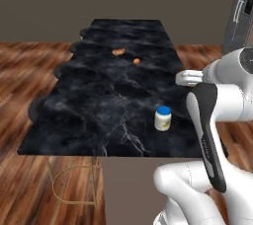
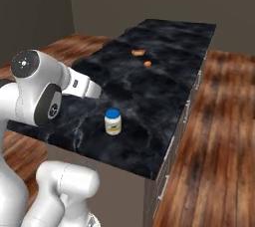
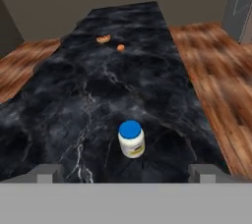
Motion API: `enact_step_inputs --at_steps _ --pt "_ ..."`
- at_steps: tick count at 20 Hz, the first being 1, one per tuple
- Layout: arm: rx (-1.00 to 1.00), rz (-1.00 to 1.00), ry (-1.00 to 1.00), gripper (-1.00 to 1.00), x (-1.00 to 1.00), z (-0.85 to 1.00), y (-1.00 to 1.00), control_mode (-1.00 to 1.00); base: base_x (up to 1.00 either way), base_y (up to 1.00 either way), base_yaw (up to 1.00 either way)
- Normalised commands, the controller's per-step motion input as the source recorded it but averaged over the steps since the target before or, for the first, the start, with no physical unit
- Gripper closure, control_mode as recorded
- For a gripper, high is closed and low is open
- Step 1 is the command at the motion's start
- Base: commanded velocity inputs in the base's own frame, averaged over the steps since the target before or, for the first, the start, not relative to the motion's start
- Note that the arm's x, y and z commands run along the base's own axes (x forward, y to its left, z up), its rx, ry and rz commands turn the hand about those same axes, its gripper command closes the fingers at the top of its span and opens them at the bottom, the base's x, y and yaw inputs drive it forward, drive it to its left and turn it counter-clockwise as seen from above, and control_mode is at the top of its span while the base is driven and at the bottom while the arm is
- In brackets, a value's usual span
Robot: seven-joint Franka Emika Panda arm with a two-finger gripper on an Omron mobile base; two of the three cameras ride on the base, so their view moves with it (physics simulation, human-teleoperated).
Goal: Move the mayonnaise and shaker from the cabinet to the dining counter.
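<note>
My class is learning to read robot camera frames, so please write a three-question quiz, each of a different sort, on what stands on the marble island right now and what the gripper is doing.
1. True or false: the mayonnaise jar stands upright on the dining counter.
2. Multiple choice: the jar's lid is A) red, B) blue, C) green.
3. Short answer: what lies far down the counter from the jar?

Key
1. True; it stands near the counter's near end, blue lid up.
2. B.
3. Two small orange-brown items, too small to name.

Extra note: the gripper is open and holds nothing; its fingertips flank the jar in the hand view without touching it.
</note>
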Motion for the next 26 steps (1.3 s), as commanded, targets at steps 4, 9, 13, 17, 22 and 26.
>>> enact_step_inputs --at_steps 4,9,13,17,22,26 --pt "0.0 0.0 0.0 -1.0 0.0 0.0 0.0 1.0 -0.93 0.67 0.72" --pt "0.0 0.0 0.0 -1.0 0.0 0.0 0.0 1.0 -0.69 0.38 0.93" --pt "0.0 0.0 0.0 -1.0 0.0 0.0 0.0 1.0 -0.44 0.2 1.0" --pt "0.0 0.0 0.0 -1.0 0.0 0.0 0.0 1.0 -0.42 0.25 1.0" --pt "0.0 0.0 0.0 -1.0 0.0 0.0 0.0 1.0 -0.1 0.55 0.98" --pt "0.0 0.0 0.0 -1.0 0.0 0.0 0.0 1.0 0.0 0.23 1.0"
